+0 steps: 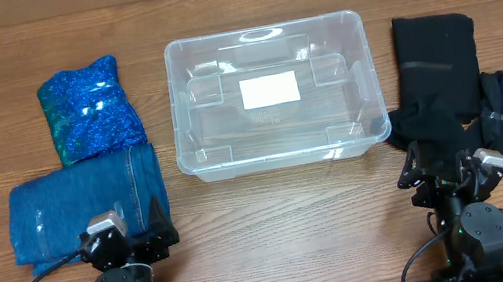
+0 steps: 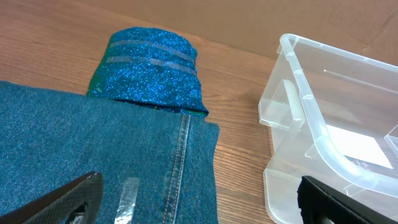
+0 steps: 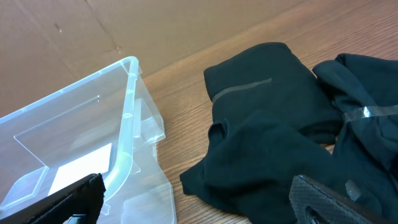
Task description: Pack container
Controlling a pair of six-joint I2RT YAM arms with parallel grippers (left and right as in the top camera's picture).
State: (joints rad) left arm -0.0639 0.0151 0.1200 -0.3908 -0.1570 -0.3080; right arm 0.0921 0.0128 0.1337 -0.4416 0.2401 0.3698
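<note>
Left gripper [image 1: 147, 230] and right gripper [image 1: 446, 167] gape wide, empty; I risk shoving the container [image 1: 179, 102] (probably light) if fingers clip its rim.

Even, diffuse light from above, moderately bright. Shadows are faint: a thin soft band under the container [image 1: 264, 28] toward the worktop's near edge, and pale glare along its rim. The black garments [image 1: 436, 61] by the right edge read almost flat, folds barely resolved, and the glitter fabric [image 1: 89, 106] near the far-left corner speckles with tiny highlights. Wrist views are sharp at mid-distance, with the left fingers [image 2: 62, 199] and right fingers [image 3: 339, 199] blurred.
</note>
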